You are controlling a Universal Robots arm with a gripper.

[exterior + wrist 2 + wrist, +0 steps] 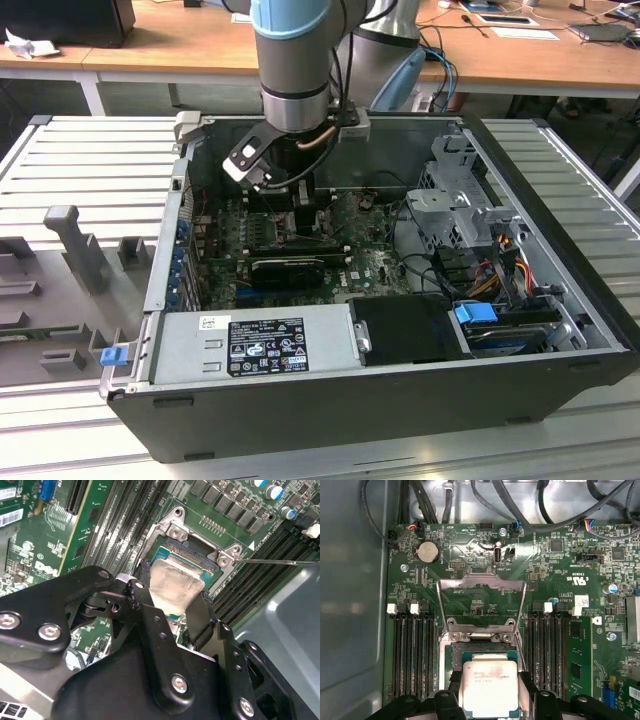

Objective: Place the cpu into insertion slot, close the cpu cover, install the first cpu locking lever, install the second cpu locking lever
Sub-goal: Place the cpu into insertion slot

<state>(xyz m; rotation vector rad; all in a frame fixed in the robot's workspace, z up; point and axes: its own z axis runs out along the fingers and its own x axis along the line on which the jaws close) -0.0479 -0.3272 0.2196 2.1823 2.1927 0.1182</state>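
An open computer case (pixel 400 400) lies on the ribbed bench (pixel 560 150), and the arm (pixel 295 50) reaches down into it above the slot (pixel 454 656). The green board (pixel 560 580) surrounds the slot. The cover (pixel 480 586) is swung up off the slot at its hinged edge. The jaws are clenched on the cpu (pixel 490 687), gripping two opposite edges. It is level over the slot, silver face up. Whether it is seated I cannot tell.
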